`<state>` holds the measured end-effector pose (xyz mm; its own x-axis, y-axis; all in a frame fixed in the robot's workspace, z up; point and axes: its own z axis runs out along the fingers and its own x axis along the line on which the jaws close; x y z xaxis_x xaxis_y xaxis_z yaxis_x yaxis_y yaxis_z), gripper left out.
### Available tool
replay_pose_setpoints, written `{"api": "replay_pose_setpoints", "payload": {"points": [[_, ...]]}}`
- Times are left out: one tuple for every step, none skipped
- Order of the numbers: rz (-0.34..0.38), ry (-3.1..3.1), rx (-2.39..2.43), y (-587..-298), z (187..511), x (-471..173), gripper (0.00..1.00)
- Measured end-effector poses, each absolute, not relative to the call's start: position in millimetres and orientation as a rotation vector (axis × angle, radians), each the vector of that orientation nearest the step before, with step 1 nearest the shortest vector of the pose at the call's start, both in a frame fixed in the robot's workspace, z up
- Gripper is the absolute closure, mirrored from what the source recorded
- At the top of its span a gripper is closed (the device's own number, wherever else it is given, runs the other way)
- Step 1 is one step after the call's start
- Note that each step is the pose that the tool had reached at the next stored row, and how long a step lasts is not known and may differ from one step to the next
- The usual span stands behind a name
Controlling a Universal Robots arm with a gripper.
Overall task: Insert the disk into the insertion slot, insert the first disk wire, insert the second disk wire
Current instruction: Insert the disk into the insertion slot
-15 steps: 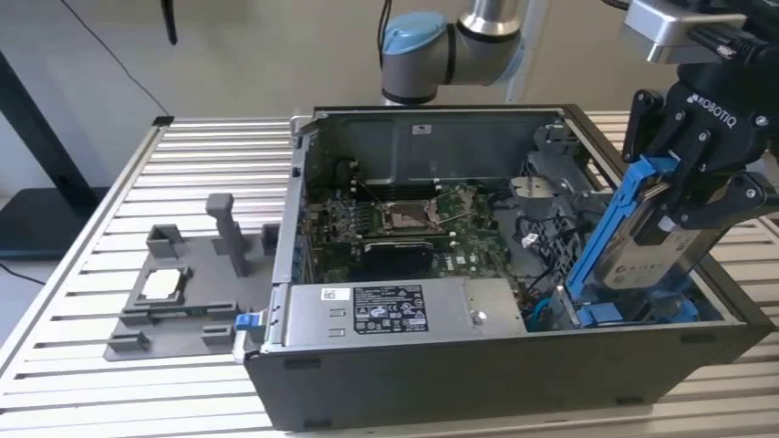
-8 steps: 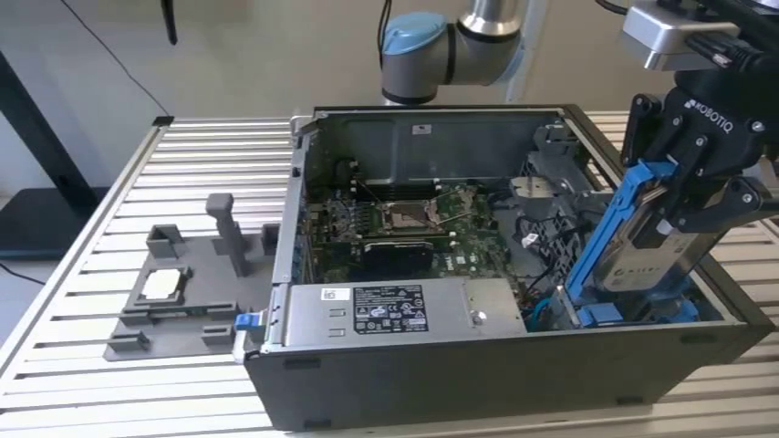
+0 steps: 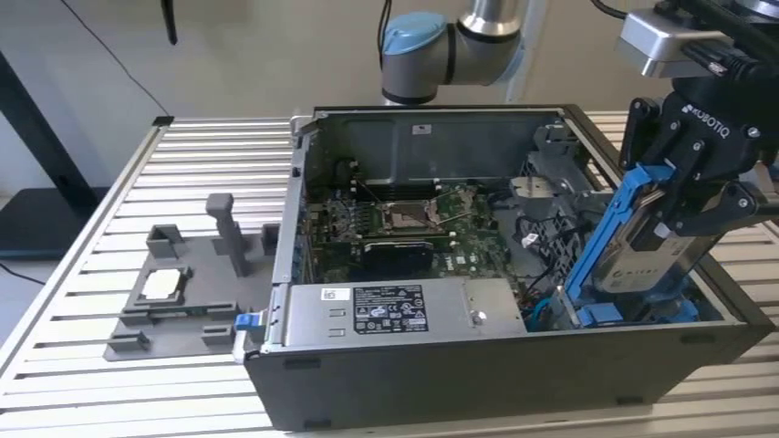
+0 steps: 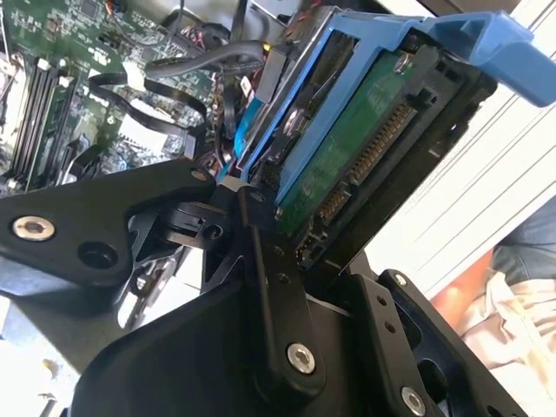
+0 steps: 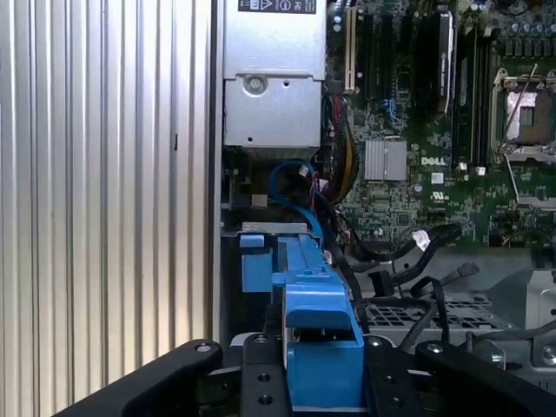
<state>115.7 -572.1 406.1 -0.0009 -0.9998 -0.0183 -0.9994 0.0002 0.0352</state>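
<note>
My gripper (image 3: 673,217) is shut on the disk (image 3: 636,248), a silver-grey drive in a bright blue carrier. The disk is held steeply tilted over the front corner of the open computer case on the exterior view's right. Its lower end sits just above the insertion slot (image 3: 627,313), a grey bay with blue tabs. In the second wrist view the disk's green underside (image 4: 358,146) and connector show between my black fingers (image 4: 261,252). In the first wrist view the blue carrier (image 5: 317,326) points down toward the slot's blue tab (image 5: 255,262). Loose black wires (image 5: 417,252) lie beside the bay.
A grey power supply box (image 3: 389,308) with a sticker sits at the case front. The motherboard with its processor socket (image 3: 408,214) lies behind it. A grey fixture (image 3: 182,292) stands on the slatted table (image 3: 195,155) at the exterior view's left. Case walls (image 3: 718,301) closely flank the bay.
</note>
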Motion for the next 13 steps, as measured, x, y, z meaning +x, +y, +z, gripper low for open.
{"api": "replay_pose_setpoints", "payload": {"points": [[-0.061,-2.214,2.213,-572,405,116,0.68],[-0.062,-2.214,2.213,-572,404,116,0.68],[-0.064,-2.215,2.214,-572,403,116,0.68],[-0.065,-2.216,2.215,-572,402,116,0.68],[-0.067,-2.216,2.215,-572,401,116,0.68],[-0.068,-2.217,2.216,-572,400,116,0.68],[-0.069,-2.217,2.217,-572,399,116,0.68],[-0.07,-2.218,2.217,-572,398,116,0.68],[-0.07,-2.218,2.217,-572,397,116,0.68],[-0.071,-2.218,2.217,-572,396,116,0.68],[-0.071,-2.218,2.217,-572,395,116,0.68],[-0.071,-2.218,2.218,-572,394,116,0.68],[-0.071,-2.217,2.218,-572,393,116,0.68]]}}
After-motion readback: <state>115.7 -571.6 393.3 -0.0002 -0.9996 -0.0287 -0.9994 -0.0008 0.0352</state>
